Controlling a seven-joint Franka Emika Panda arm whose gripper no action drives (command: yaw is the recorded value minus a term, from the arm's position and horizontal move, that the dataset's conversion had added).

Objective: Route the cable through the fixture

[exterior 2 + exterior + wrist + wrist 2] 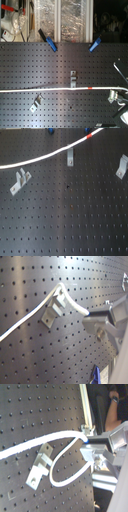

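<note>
White cable [60, 466] w/ one red band [89, 136] ran across perforated worktop [75, 223]; its end was pinched in the jaws, looping just ahead of them beside a metal bracket [40, 466]. Best approach, imo: keep slack, lower cable squarely into bracket slot.

We see a black board w/ rows of holes [65, 223]. On it lie a white cable [45, 155] w/ a red band [89, 136], plus three metal brackets: one [19, 182] at the first exterior view's left, one [70, 158] mid, one [121, 168] right. Two blue clamps [50, 43] sit at its far edge in the second exterior view.
</note>
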